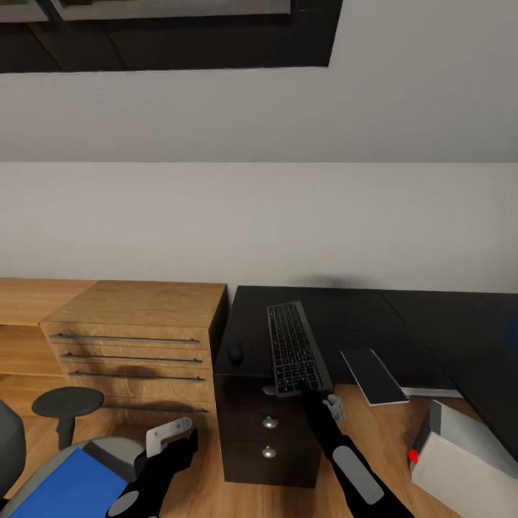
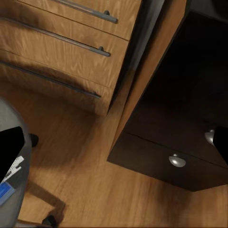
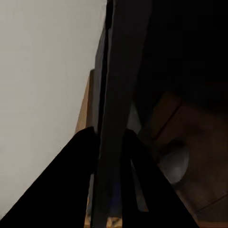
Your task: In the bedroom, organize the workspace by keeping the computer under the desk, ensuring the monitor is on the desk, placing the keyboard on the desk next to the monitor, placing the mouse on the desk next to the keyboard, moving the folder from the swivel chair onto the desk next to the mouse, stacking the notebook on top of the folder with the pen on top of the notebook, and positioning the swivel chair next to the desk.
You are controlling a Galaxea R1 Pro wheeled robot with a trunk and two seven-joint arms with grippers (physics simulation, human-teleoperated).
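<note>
The desk (image 1: pixel 374 316), black-topped and set against the pale wall, carries the step in hand: setting the keyboard on it. Beside it stands a light-wood drawer unit (image 1: pixel 137 338), and the chair (image 1: pixel 43 460) sits at the near left with the blue folder (image 1: pixel 61 489) on its seat. Low at the right a pale grey box with a red dot, probably the computer (image 1: pixel 460 460), rests on the floor. The keyboard (image 1: pixel 296 347) is a flat dark grey slab with black keys, lying lengthwise away from the robot, its near end jutting past the desk's front edge over the black drawers (image 1: pixel 267 439). The right pincer (image 1: pixel 311 388) is clenched on that near end; the right wrist view shows the fingers (image 3: pixel 71 180) either side of the thin board edge-on. The next move, I judge, calls for pushing the board fully onto the top, then letting go. A small dark mouse (image 1: pixel 235 354) lies just left of it. The left pincer (image 1: pixel 180 432) hangs over the floor, apparently parted and holding nothing.
</note>
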